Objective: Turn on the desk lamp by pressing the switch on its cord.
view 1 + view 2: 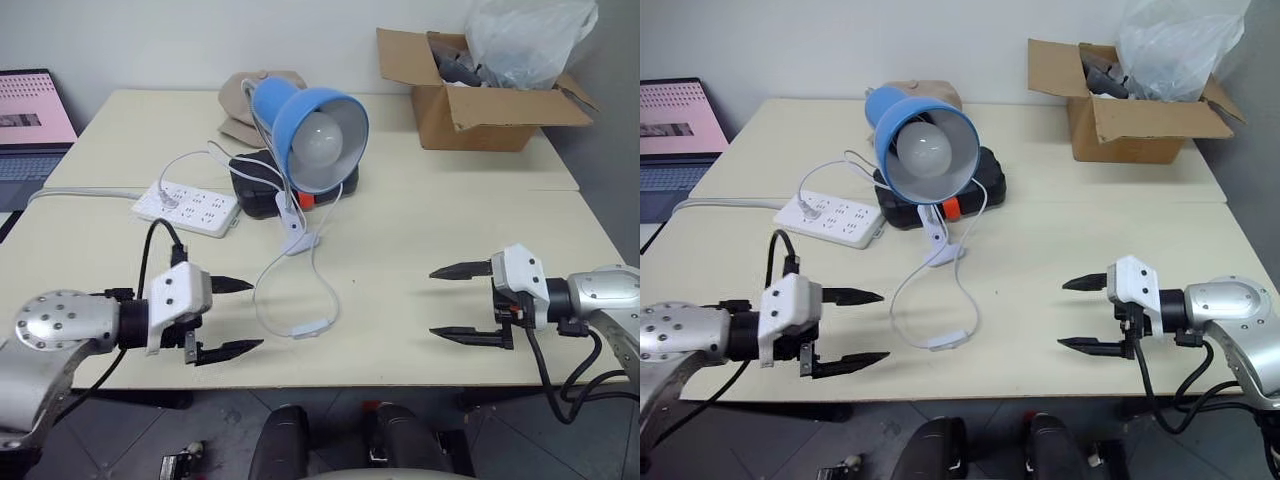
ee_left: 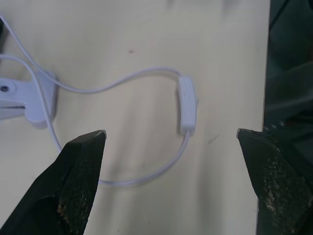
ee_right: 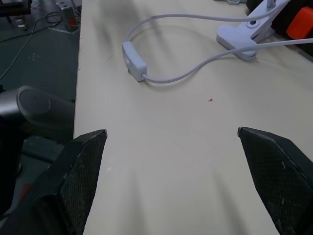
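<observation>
The desk lamp (image 1: 318, 132) has a blue cone shade and an unlit white bulb; its white clip base (image 1: 297, 238) rests mid-table. Its thin white cord (image 1: 330, 285) loops toward the front edge, where the slim white switch (image 1: 311, 327) lies flat, seen too as the switch (image 2: 186, 105) and the switch (image 3: 134, 59). My left gripper (image 1: 231, 316) is open, hovering just left of the switch, fingers pointing at it. My right gripper (image 1: 466, 303) is open as well, well to the right of the switch, pointing left. Neither holds anything.
A white power strip (image 1: 187, 207) with a grey cable lies behind my left gripper. A black box (image 1: 262, 183) sits behind the lamp, a cardboard box (image 1: 480, 100) with a plastic bag at the back right, a laptop (image 1: 30, 120) at the far left. The table's front edge (image 1: 330, 382) is near.
</observation>
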You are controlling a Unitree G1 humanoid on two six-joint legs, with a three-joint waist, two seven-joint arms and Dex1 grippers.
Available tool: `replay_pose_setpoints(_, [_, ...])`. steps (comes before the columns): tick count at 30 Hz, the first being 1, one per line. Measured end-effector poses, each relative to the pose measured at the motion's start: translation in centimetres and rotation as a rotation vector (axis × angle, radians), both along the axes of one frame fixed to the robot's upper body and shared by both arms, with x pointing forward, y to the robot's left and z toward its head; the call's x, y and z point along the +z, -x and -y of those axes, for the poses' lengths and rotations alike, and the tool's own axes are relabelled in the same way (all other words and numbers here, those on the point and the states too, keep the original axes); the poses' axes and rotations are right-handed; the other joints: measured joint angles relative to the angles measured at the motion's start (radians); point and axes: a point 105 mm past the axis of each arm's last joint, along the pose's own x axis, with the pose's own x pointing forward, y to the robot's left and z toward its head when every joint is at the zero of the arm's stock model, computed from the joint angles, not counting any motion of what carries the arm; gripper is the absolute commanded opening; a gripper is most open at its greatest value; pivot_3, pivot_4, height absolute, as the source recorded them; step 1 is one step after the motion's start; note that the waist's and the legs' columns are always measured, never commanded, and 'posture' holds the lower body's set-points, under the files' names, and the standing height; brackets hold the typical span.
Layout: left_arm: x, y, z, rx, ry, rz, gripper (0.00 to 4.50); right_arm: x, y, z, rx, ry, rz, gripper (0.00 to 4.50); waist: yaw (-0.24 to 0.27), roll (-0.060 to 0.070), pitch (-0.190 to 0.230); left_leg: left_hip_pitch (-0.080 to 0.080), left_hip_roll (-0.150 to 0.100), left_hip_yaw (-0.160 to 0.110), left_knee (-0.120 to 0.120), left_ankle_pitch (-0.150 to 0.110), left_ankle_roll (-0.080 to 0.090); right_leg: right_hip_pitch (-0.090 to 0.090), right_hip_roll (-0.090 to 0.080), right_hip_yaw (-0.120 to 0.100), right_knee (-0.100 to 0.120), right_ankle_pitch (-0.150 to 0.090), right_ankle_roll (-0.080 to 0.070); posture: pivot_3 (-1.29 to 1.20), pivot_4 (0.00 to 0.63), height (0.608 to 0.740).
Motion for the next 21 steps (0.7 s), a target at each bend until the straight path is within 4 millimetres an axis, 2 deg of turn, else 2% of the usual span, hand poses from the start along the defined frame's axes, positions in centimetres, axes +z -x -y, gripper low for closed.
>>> replay_pose_setpoints(10, [-3.5, -1.1, 2.2, -0.112, -0.019, -0.018, 4.47, 0.3, 0.3, -0.8, -0.036, 0.036, 0.004, 4.5, 0.001, 0.0, 0.0, 0.0, 0.0, 0.0, 0.0, 0.0, 0.0, 0.0, 0.0, 0.0, 0.001, 0.001, 0.001, 0.0, 0.15, 0.74])
replay_pose_setpoints(14, [-4.2, -1.5, 3.4, -0.157, 0.004, -0.024, 4.47, 0.4, 0.6, -1.1, -0.048, 0.053, 0.004, 4.5, 0.002, 0.0, 0.0, -0.001, 0.0, 0.0, 0.001, 0.0, 0.0, 0.0, 0.0, 0.0, 0.001, 0.001, 0.001, 0.0, 0.15, 0.74])
replay_pose_setpoints(21, [-5.8, -2.2, 4.3, -0.184, 0.017, -0.011, 4.47, 0.3, 1.3, -1.2, -0.064, 0.061, -0.019, 4.5, 0.001, 0.0, 0.0, -0.001, 0.0, -0.001, 0.002, 0.0, 0.0, 0.0, 0.0, 0.0, 0.002, 0.001, 0.002, 0.0, 0.15, 0.74])
